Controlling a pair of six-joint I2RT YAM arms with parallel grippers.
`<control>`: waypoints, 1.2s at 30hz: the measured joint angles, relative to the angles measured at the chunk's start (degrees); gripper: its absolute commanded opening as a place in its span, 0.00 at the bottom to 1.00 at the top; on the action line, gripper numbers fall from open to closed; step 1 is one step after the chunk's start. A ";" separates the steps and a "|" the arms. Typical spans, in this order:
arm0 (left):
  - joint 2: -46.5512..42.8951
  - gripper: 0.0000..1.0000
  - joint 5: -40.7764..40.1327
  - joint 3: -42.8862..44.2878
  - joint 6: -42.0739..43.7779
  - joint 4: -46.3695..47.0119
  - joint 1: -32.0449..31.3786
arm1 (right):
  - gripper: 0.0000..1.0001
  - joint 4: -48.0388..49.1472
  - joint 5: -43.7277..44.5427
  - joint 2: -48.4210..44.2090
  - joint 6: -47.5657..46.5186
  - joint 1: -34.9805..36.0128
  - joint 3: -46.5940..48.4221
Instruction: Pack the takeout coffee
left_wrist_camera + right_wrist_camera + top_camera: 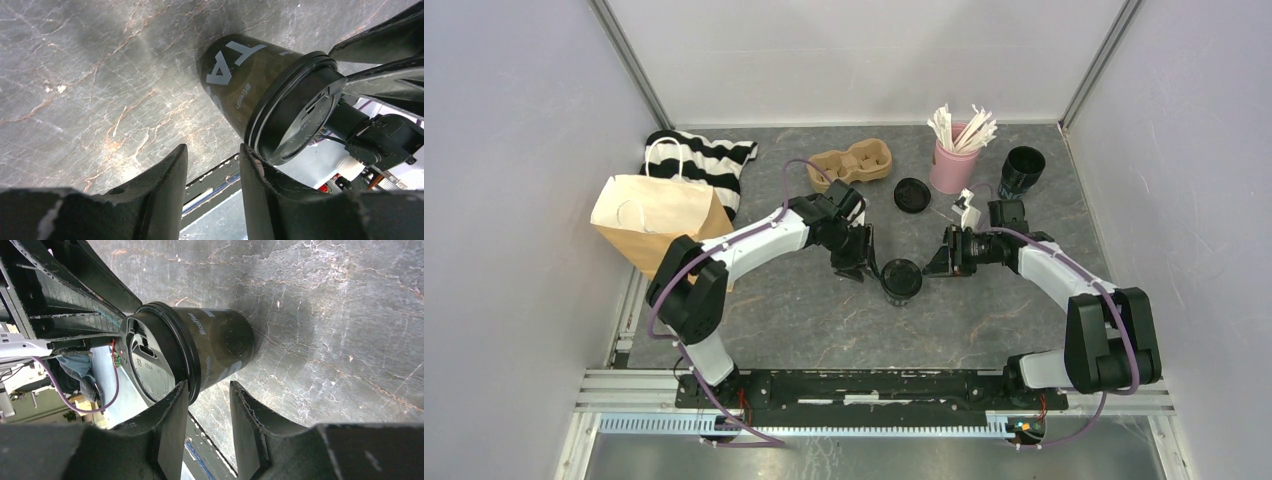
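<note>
One takeout coffee cup [902,278], black with pale lettering and a black lid on, stands upright mid-table between both grippers. My left gripper [856,262] is just left of it, open, with nothing between its fingers; in the left wrist view the cup [260,95] sits beyond the gripper [212,152], whose right finger [260,180] reaches the lid's rim. My right gripper [937,262] is just right of the cup, open and empty; in its view the cup [200,350] lies past the left finger [172,410]. A second black cup [1022,170] stands lidless at the back right, and a loose black lid [911,194] lies behind the centre.
The brown pulp carrier tray [852,163] lies at the back centre. A pink cup of white sticks [954,165] stands beside the loose lid. A paper bag [656,215] and striped cloth [704,160] lie at the left.
</note>
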 measured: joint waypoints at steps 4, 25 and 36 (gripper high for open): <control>-0.02 0.53 -0.28 0.00 0.02 -1.46 0.20 | 0.44 -1.36 1.09 0.11 -0.11 -0.07 1.44; 0.83 0.67 8.55 4.92 1.90 3.85 4.02 | 0.71 -2.82 -1.36 -2.91 0.50 1.79 -1.40; 3.65 0.49 9.40 1.66 2.47 5.84 3.19 | 0.51 2.69 -2.99 -0.50 3.02 2.73 -2.43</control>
